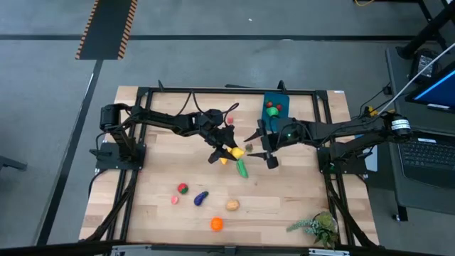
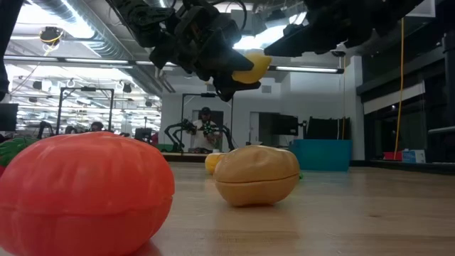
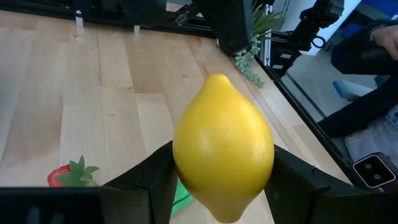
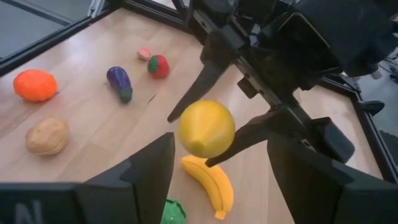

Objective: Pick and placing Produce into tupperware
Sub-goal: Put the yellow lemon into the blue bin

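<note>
My left gripper [image 1: 227, 148] is shut on a yellow lemon [image 3: 224, 155] held well above the table's middle; the lemon also shows in the low view [image 2: 250, 67]. My right gripper [image 1: 260, 149] hangs open and empty just to the right of it, facing the lemon [image 4: 206, 129]. The yellow banana [image 4: 211, 182] and the green cucumber [image 1: 242, 168] lie on the table below. The blue tupperware [image 1: 276, 107] stands at the far side with two red pieces and a green piece inside. My left gripper pinches the lemon's two opposite sides [image 3: 180, 163] across its widest part between its two fingers [image 3: 152, 183]. The fingers slant down from the table's left. The lemon's pointed end [image 3: 216, 79] sticks out past the fingertips. The lemon is lifted clear of the table.
A strawberry [image 1: 182, 188], a pink piece [image 1: 174, 200], a purple eggplant [image 1: 201, 198], a tan potato [image 1: 232, 205] and an orange piece [image 1: 216, 224] lie toward the near edge. A leafy sprig [image 1: 316, 227] lies at the near right corner. A black frame [image 1: 213, 91] rims the table.
</note>
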